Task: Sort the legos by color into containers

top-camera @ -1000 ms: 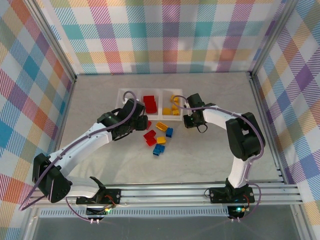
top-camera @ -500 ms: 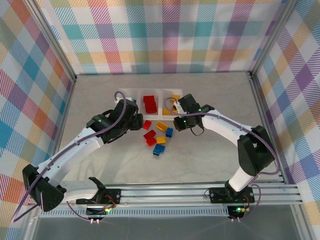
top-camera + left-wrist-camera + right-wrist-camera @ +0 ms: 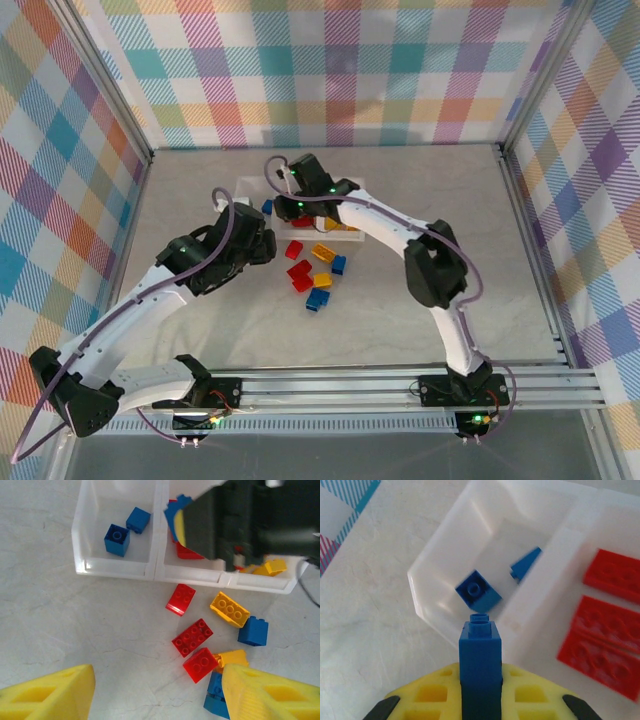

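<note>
**Top external:** the right gripper (image 3: 285,205), which has swung over from the tray's right end in the last second, hides much of the tray (image 3: 243,190) near the table's far edge.
**Left wrist:** the left gripper (image 3: 155,690) has its jaws apart and empty above the loose legos (image 3: 192,637).
**Right wrist:** the jaws clamp a blue brick (image 3: 480,650) above the tray's left end.
</note>
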You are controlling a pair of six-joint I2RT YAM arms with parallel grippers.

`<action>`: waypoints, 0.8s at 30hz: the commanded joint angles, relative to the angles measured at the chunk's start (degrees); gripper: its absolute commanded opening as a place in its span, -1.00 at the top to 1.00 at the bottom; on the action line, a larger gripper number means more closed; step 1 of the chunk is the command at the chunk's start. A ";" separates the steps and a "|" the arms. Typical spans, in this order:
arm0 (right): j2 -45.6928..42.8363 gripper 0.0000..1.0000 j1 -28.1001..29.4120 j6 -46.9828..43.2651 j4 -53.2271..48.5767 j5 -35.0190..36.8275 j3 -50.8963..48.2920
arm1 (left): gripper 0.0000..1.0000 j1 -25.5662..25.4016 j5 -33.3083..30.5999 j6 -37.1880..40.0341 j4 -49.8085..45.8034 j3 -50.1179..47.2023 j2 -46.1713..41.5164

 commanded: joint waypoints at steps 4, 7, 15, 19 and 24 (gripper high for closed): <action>12.13 0.67 0.46 3.19 -4.05 -1.28 18.66 | -0.36 0.51 0.10 -2.05 -1.43 -1.85 -1.63; 19.14 0.52 0.53 3.86 -8.20 -0.08 30.15 | -0.35 0.47 0.43 -2.13 -1.78 -1.94 -1.26; 23.74 -0.09 -0.07 4.49 -9.76 1.00 38.31 | -0.39 0.47 2.29 -0.78 -2.79 -1.50 0.17; 17.87 -0.09 -0.24 1.76 -12.31 3.16 33.27 | -0.38 0.42 5.92 0.44 -1.46 -2.30 1.78; 2.65 -0.11 -1.82 0.70 -10.08 7.21 13.42 | -0.35 -0.80 10.55 0.42 2.30 -5.85 4.14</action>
